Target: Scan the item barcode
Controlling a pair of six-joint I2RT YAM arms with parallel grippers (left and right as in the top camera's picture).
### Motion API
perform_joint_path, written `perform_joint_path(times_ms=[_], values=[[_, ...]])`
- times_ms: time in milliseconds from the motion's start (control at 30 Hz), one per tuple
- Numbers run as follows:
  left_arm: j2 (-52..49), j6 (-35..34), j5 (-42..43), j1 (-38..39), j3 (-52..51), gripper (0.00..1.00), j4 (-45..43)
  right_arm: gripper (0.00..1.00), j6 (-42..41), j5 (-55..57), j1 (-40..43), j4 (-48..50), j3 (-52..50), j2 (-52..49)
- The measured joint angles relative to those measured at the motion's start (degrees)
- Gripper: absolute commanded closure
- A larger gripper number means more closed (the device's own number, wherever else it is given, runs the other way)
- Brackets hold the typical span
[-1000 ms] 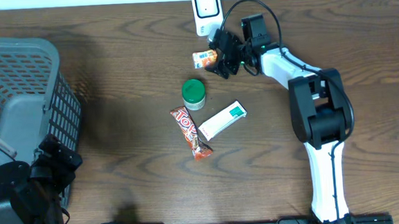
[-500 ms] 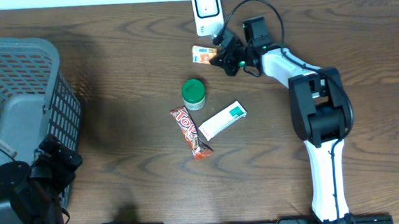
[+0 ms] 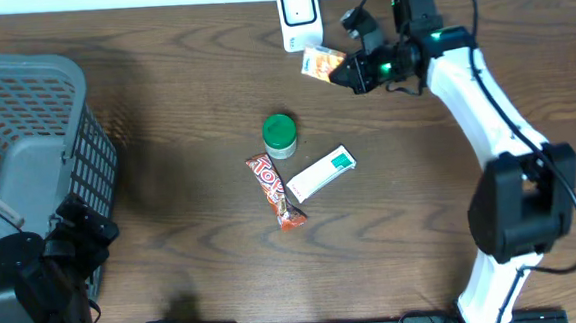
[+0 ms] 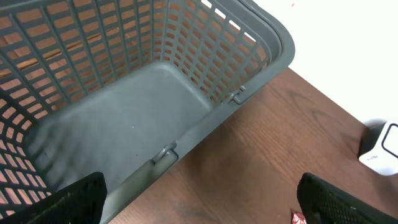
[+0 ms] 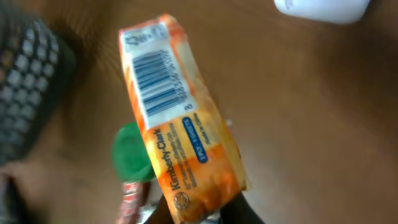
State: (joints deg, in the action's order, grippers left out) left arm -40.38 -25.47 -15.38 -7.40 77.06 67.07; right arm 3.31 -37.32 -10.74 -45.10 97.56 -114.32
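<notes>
Dark wood table (image 3: pixel 174 259), orange packet (image 3: pixel 320 61) held up just beside the scanner (image 3: pixel 297 5).

Overhead gave me only the packet's orange top. The right wrist cam showed what it couldn't: the barcode (image 5: pixel 155 87), on a white panel at the packet's free end, facing that camera. The packet's long axis ran diagonally, free end toward the scanner and the other end in the right gripper (image 3: pixel 355 72), which was clamped tight on it. The green lid (image 5: pixel 130 152) sat blurred on the table behind it. The right arm was stretched from the near edge to the far edge, wrist turned left. The left gripper (image 4: pixel 205 208) was parked over the basket (image 4: pixel 155 93), jaws spread wide and holding nothing. The packet was out of the left wrist cam's view.
</notes>
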Motion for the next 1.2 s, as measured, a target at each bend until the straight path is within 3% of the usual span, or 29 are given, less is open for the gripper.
perform_joint_path(times_ms=[100,267,533,833,1033,1200], values=[[0.00,0.00,0.02,0.00,0.00,0.02,0.02,0.99,-9.05,2.78,0.00,-9.90,0.20,0.44],[0.00,0.00,0.02,0.00,0.00,0.02,0.00,0.99,-15.43,4.70,0.00,-21.03,0.09,-0.15],[0.00,0.00,0.00,0.00,0.00,0.02,0.00,0.99,-22.21,-3.72,-1.49,-13.00,0.09,-0.17],[0.00,0.00,0.00,0.00,0.00,0.02,0.04,0.99,-38.21,-13.33,-4.35,18.45,-0.22,-0.63],[0.00,0.00,0.00,-0.02,0.00,0.02,0.02,0.99,-61.99,-18.21,-4.33,50.99,0.09,-5.88],[0.00,0.00,-0.02,-0.02,0.00,0.02,0.00,0.99,-90.05,-20.31,-4.02,73.81,0.17,-15.45]])
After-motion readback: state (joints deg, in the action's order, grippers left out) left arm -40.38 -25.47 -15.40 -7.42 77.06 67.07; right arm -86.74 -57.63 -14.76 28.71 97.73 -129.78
